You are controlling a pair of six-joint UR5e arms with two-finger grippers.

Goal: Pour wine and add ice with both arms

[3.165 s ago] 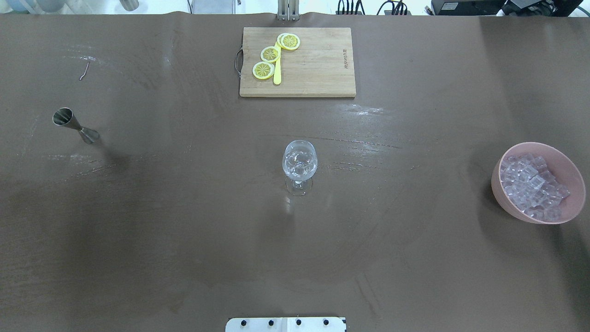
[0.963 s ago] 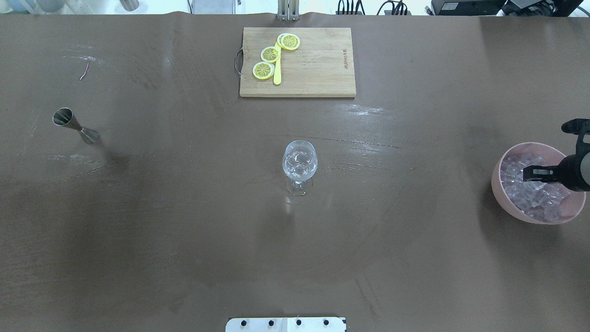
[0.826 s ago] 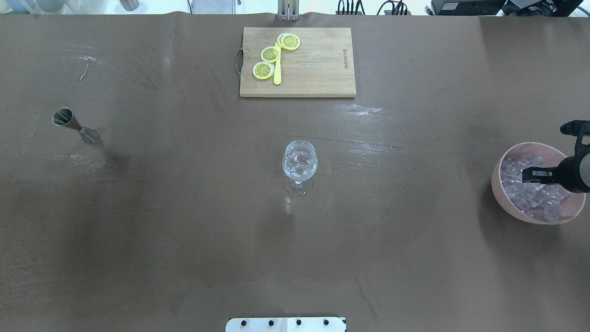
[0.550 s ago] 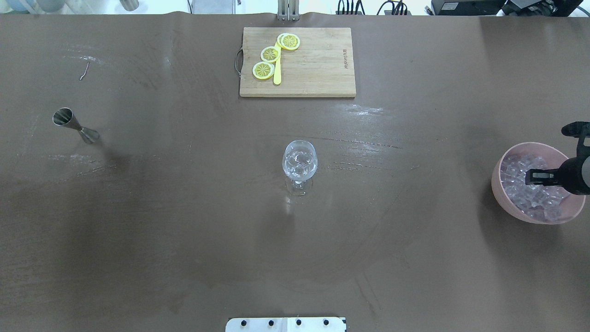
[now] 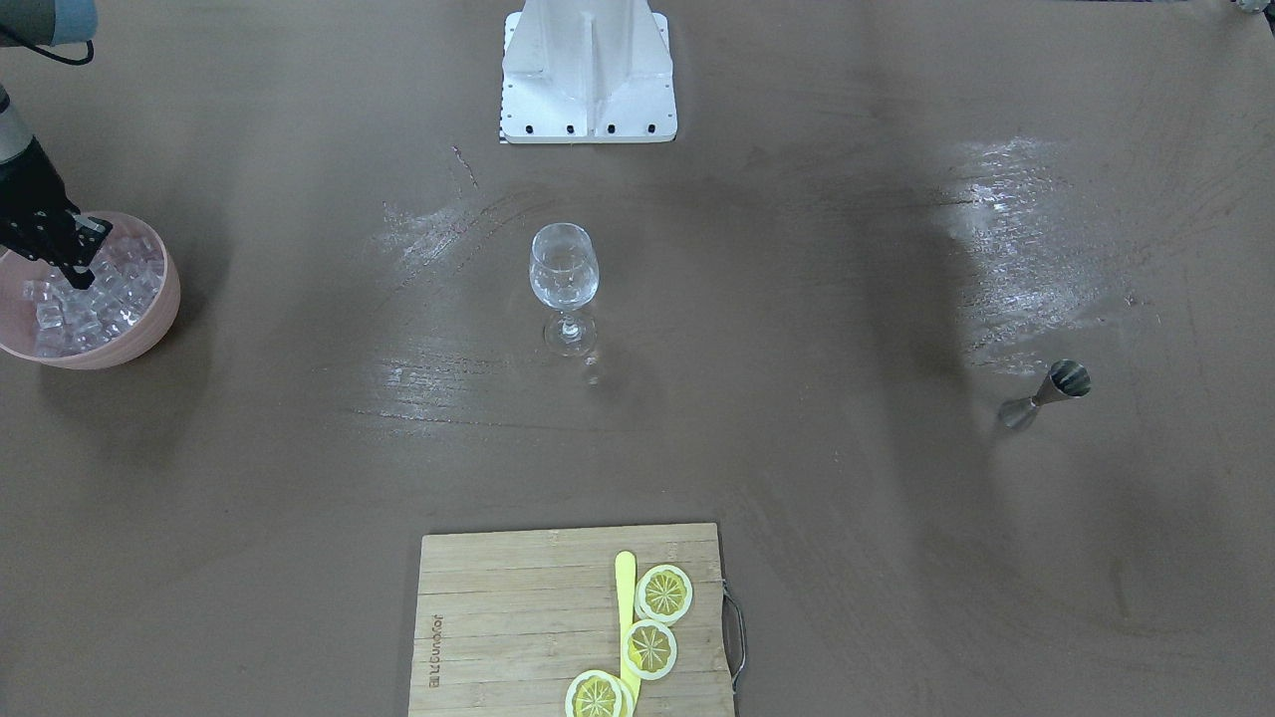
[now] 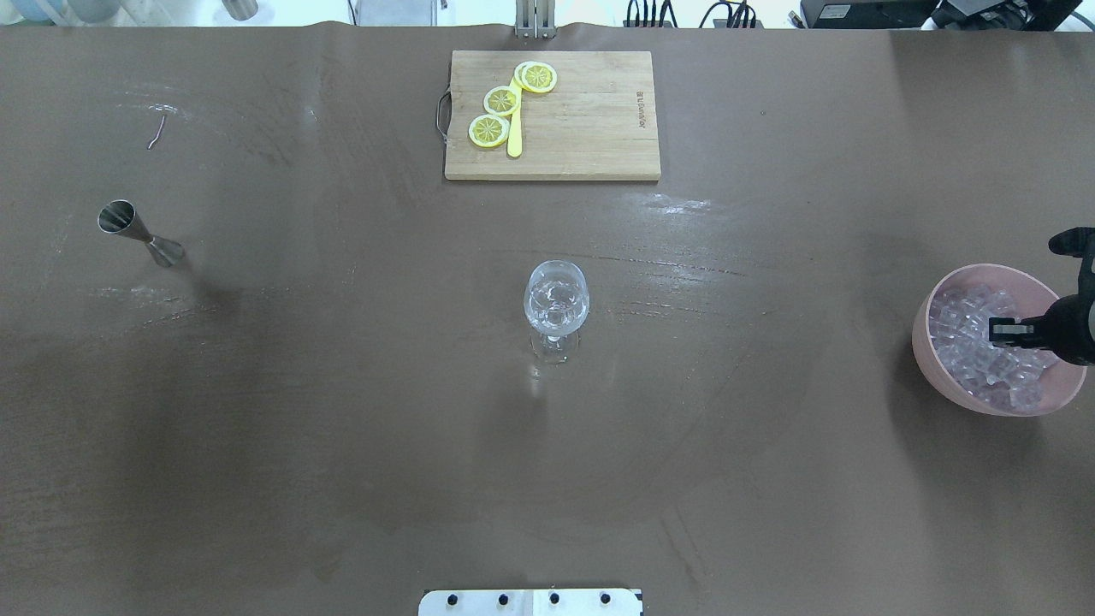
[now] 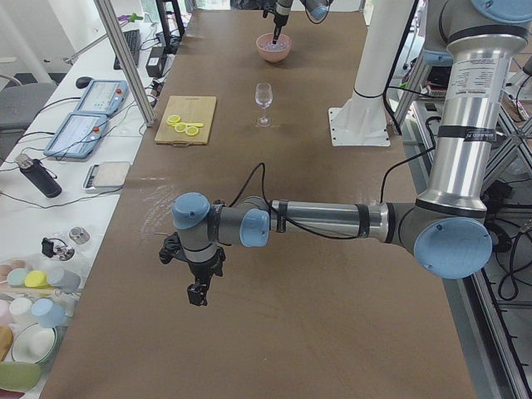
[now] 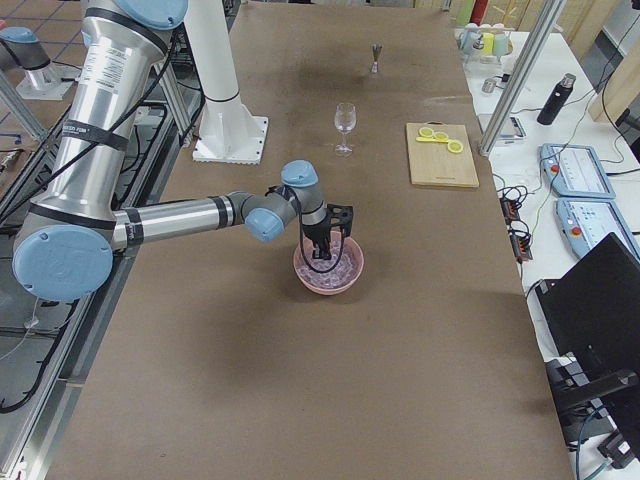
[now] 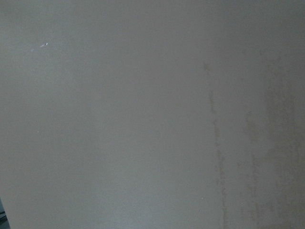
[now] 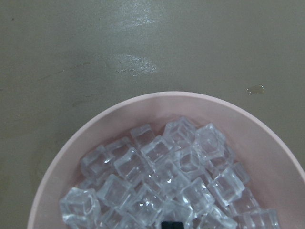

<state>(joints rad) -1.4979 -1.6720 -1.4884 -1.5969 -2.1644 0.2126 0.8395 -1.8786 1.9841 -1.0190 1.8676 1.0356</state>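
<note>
Sideways, illegible stamp on cutting board

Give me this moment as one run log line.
step: ice pickup | right gripper: at ice in pink bowl, grasp unclear | left gripper: far from upright wine glass, state unclear

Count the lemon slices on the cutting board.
3 lemon slices show clearly, in a diagonal row on the cutting board: one at the far end, one in the middle, one nearest the robot. An edge peeking from under the far slice may be a fourth.
</note>
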